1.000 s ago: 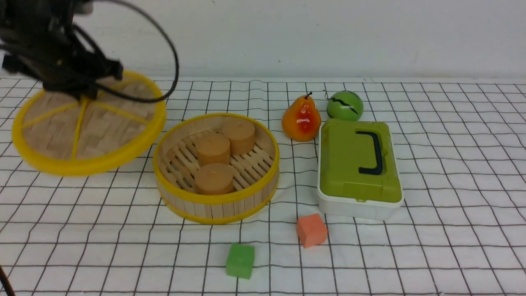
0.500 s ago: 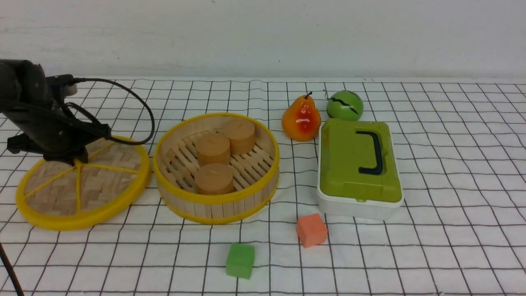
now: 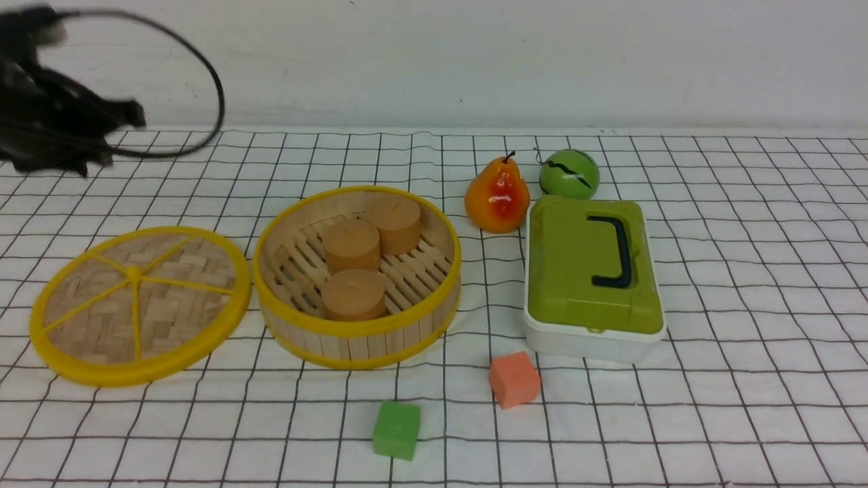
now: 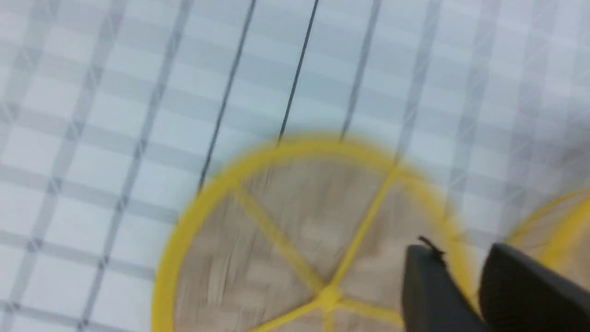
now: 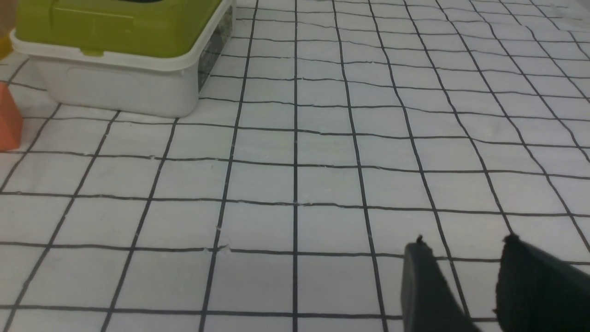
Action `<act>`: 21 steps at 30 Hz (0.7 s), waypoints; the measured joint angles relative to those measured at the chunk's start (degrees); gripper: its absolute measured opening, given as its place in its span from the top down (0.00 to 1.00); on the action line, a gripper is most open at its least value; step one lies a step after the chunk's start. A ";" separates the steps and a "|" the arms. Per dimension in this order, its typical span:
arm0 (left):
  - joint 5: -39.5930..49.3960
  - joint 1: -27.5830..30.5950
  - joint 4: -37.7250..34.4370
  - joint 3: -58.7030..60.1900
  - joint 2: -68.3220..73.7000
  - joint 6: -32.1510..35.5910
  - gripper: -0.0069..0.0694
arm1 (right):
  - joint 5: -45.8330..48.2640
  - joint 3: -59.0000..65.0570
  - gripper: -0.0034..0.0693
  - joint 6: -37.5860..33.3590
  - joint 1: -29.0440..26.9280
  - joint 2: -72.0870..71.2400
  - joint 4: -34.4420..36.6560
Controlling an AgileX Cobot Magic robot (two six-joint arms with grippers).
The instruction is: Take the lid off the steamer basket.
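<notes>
Steamer basket (image 3: 359, 330) w/ 3 cylinders (image 3: 350, 245)

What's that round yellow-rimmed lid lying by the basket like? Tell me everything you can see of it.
The lid is a flat round disc of woven light-wood strips inside a yellow, plastic-looking rim, with five thin yellow spokes meeting at a small hub. It lies flat on the gridded cloth, off the basket and just to its left. Their rims nearly meet; whether they touch cannot be told. Nothing holds it.
</notes>
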 joint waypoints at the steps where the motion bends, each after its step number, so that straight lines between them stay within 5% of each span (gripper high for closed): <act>1: -0.92 0.00 -1.34 0.34 -3.59 0.94 0.84 | 0.00 0.00 0.62 0.00 0.00 0.00 0.00; 3: -2.84 0.00 -3.89 1.64 -9.43 2.63 0.92 | 0.00 0.00 0.62 0.00 0.00 0.00 0.00; 12: -9.23 0.00 -21.64 23.18 -36.48 16.20 0.93 | 0.00 0.00 0.62 0.00 0.00 0.00 0.00; 16: -9.30 0.00 -30.16 34.87 -47.77 29.63 0.93 | 0.00 0.00 0.62 0.00 0.00 0.00 0.00; 21: -9.35 0.00 -33.86 45.39 -54.90 36.48 0.93 | 0.00 0.00 0.62 0.00 0.00 0.00 0.00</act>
